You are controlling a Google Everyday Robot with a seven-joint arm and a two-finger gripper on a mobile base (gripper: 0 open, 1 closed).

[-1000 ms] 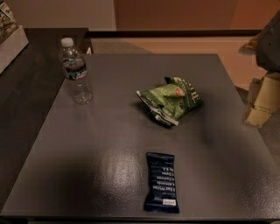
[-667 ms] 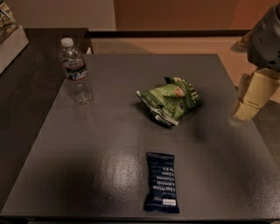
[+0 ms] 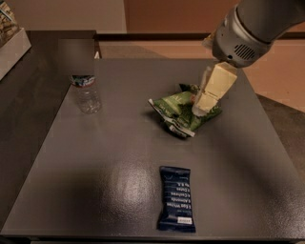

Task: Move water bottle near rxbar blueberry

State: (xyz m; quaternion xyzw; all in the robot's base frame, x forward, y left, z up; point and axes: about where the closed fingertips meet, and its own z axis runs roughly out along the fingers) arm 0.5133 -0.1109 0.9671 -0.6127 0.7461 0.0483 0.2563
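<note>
One gripper (image 3: 201,107), over green chip bag (image 3: 174,108)

My arm (image 3: 274,14) comes in from above and right of the green chip bag (image 3: 177,110), grey wrist housing (image 3: 238,45) tilted down-left. My gripper (image 3: 200,109) hangs over the bag's right half; contact with it, I can't tell.

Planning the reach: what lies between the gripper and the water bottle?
Camera view: the gripper hangs over the green chip bag; beyond the bag, only bare table up to the water bottle.
</note>
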